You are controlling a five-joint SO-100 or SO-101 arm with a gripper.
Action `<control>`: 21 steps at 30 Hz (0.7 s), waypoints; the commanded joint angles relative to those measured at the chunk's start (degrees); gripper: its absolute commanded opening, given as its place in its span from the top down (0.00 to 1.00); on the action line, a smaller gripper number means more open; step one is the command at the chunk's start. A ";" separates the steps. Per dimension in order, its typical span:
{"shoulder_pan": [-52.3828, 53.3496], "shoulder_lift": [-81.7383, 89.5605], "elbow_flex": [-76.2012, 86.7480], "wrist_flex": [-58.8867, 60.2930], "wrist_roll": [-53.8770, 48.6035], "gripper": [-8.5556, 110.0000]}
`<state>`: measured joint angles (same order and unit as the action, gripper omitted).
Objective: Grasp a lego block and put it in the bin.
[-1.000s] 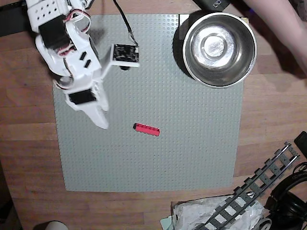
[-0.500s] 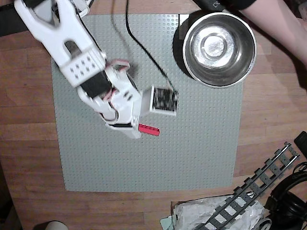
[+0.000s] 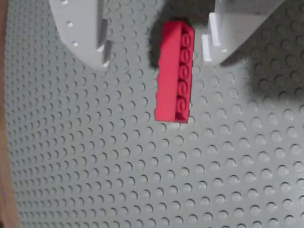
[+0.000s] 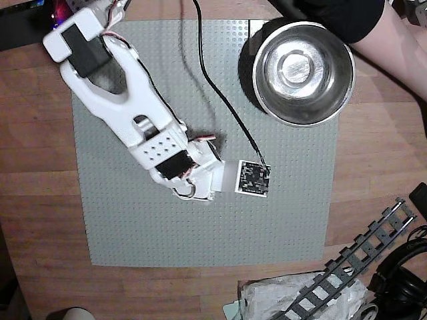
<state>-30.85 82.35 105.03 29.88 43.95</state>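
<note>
Red plastic is what you see in the wrist view: the block (image 3: 174, 71) lies on its side on the grey baseplate (image 3: 118, 180), studs facing left, its long side running up and down the picture. In the last second your arm (image 4: 127, 87) has swung from the left part of the baseplate to its middle, and in the overhead view it now covers the block, which was in plain sight there a second ago. This means, I think, that the reach is nearly finished and the pincer must still come down before the grasp itself. The pincer (image 3: 154, 47) is spread: one finger (image 3: 85, 28) stands to the left of the block with a clear gap, the other finger (image 3: 235, 26) stands just beside its upper right edge, and I cannot tell if it touches. Only the upper part of the block is between the fingers; the lower end sticks out past the tips. The bin (image 4: 303, 67) waits empty at the top right corner of the baseplate in the overhead view, well apart from the pincer.
</note>
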 commanded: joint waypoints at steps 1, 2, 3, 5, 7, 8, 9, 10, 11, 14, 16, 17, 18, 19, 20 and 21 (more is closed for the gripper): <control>-0.35 -3.60 -6.33 1.76 0.79 0.78; -0.35 -5.19 -7.56 2.29 0.79 0.78; -0.26 -6.86 -9.14 2.99 0.79 0.78; 0.18 -10.11 -13.18 5.89 1.85 0.78; 0.26 -12.92 -17.58 9.14 2.46 0.78; 0.26 -13.71 -18.90 9.84 2.72 0.78; 0.26 -14.33 -19.78 10.28 2.99 0.78; 0.26 -14.85 -20.57 10.81 3.08 0.78; 0.26 -15.29 -21.36 11.43 3.08 0.78; 0.97 -17.58 -24.52 13.80 3.60 0.78; 1.41 -19.34 -27.07 16.17 3.87 0.78; 1.58 -19.60 -27.16 16.17 3.96 0.78; 1.76 -19.78 -27.25 16.17 3.96 0.78; 1.93 -19.95 -27.42 16.17 3.96 0.80; 2.02 -20.30 -27.77 16.44 3.96 0.83; 2.29 -20.65 -28.12 16.70 3.96 0.86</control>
<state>-29.44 61.52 80.16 45.97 47.29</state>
